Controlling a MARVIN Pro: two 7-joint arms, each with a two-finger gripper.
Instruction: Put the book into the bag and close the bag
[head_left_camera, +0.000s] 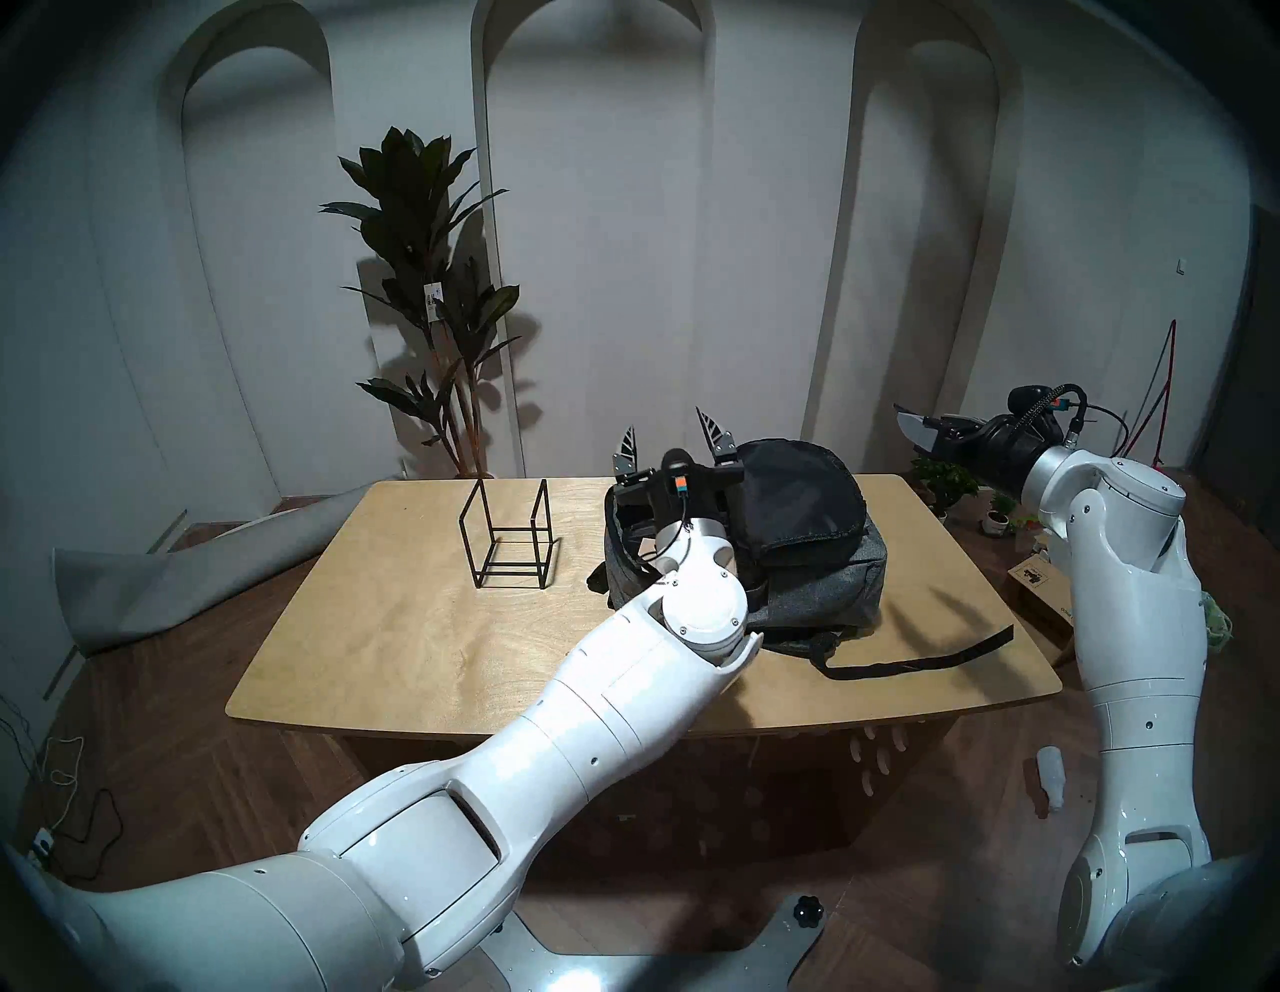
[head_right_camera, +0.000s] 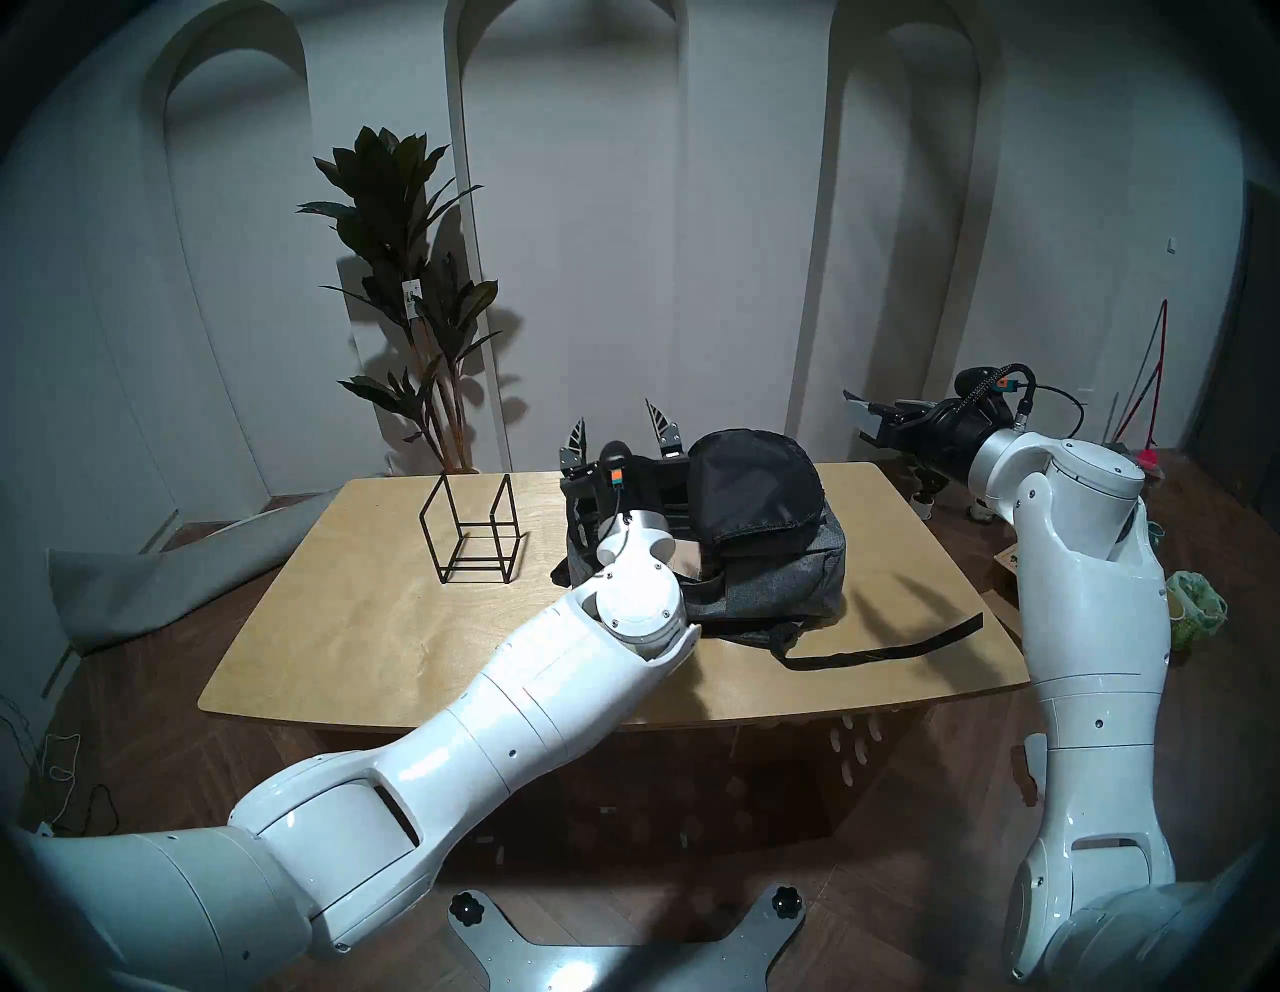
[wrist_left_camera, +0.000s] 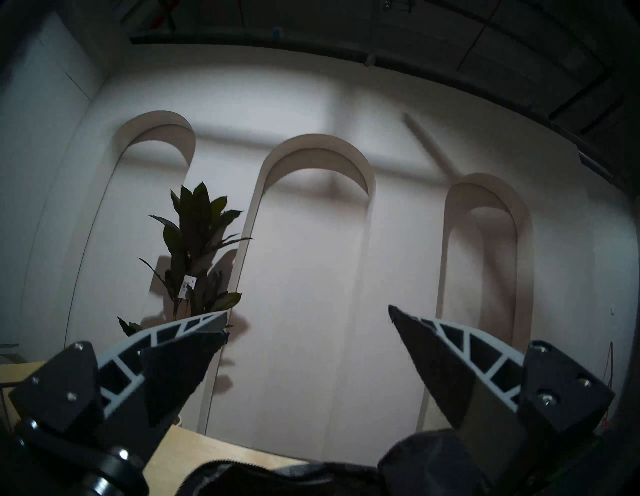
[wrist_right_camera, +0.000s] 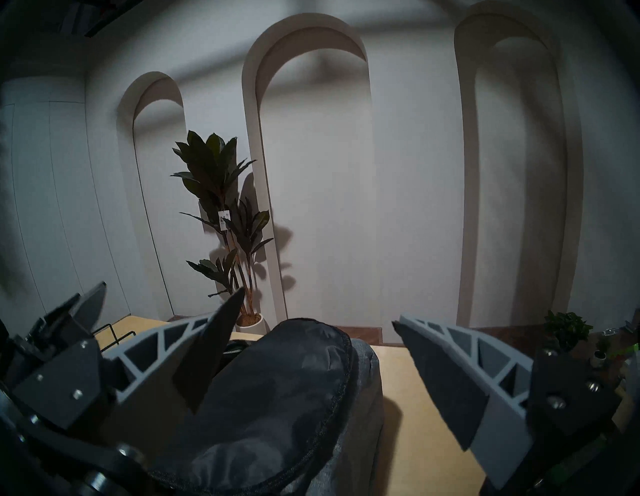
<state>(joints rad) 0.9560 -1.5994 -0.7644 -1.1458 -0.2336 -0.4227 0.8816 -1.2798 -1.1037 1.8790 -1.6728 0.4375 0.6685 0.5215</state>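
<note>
The grey backpack (head_left_camera: 817, 582) lies on the right half of the wooden table (head_left_camera: 415, 658), its flap turned back so the black lining shows (head_right_camera: 755, 485). My left gripper (head_left_camera: 668, 429) is above the bag's left end, fingers pointing up, open and empty; the left wrist view shows the same gripper (wrist_left_camera: 308, 317) with the bag's edge (wrist_left_camera: 311, 478) below it. My right gripper (head_left_camera: 911, 429) is raised beyond the table's right edge, pointing left, open and empty (wrist_right_camera: 317, 308); the bag's flap (wrist_right_camera: 277, 398) lies to its left. Part of the book shows inside the bag, beside my left wrist.
A black wire-frame stand (head_left_camera: 511, 554) is left of the bag. A black strap (head_left_camera: 921, 661) trails toward the table's front right corner. A tall plant (head_left_camera: 429, 298) stands behind the table. A cardboard box (head_left_camera: 1039, 589) and small potted plants (head_left_camera: 945, 481) sit on the floor at right.
</note>
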